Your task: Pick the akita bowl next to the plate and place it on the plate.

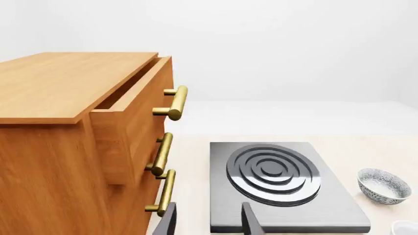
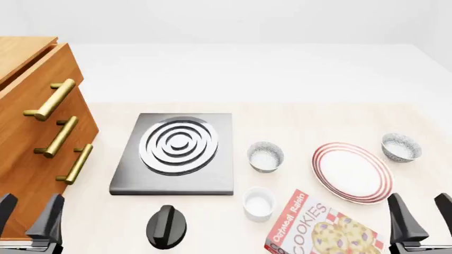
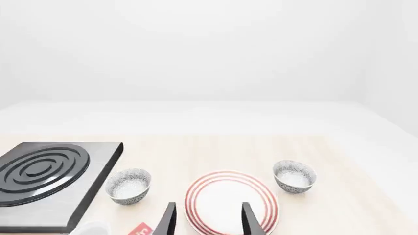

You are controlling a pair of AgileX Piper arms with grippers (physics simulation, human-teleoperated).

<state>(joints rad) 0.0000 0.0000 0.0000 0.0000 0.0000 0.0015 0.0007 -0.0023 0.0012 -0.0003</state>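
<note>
Right gripper [image 2: 422, 217]: sat at the lower right corner of the front view, its two dark fingers spread apart with nothing between them; in its own wrist view [image 3: 207, 218] the finger tips framed the near edge of the plate.
Left gripper [image 2: 28, 211]: sat at the lower left corner of the front view, fingers apart and empty, just in front of the dresser; in its wrist view [image 1: 207, 220] the tips stood before the near edge of the stove.
Plate [image 2: 352, 172]: white with thin red rings, lay flat on the table at right of centre in the front view, bare on top.
Bowl beside the plate [image 2: 401, 147]: speckled grey outside, pale inside, stood upright just past the plate's upper right rim, near it but not touching.
Second bowl [image 2: 265, 156]: same look, stood upright between the stove and the plate, a little apart from both.
White cup [image 2: 259, 203]: small and plain, stood below the second bowl, just left of the cookie box.
Cookie box [image 2: 321, 230]: red, lay flat at the bottom of the front view below the plate; white lettering read "Oatmeal Raisin" and "COOKIES", with pictured cookies.
Stove [image 2: 177, 152]: grey square slab with white rings, left of centre.
Black knob [image 2: 168, 226]: lay below the stove near the bottom edge.
Dresser [image 2: 39, 132]: wooden with brass handles at the left edge; top drawer stood pulled partly out in the left wrist view.
</note>
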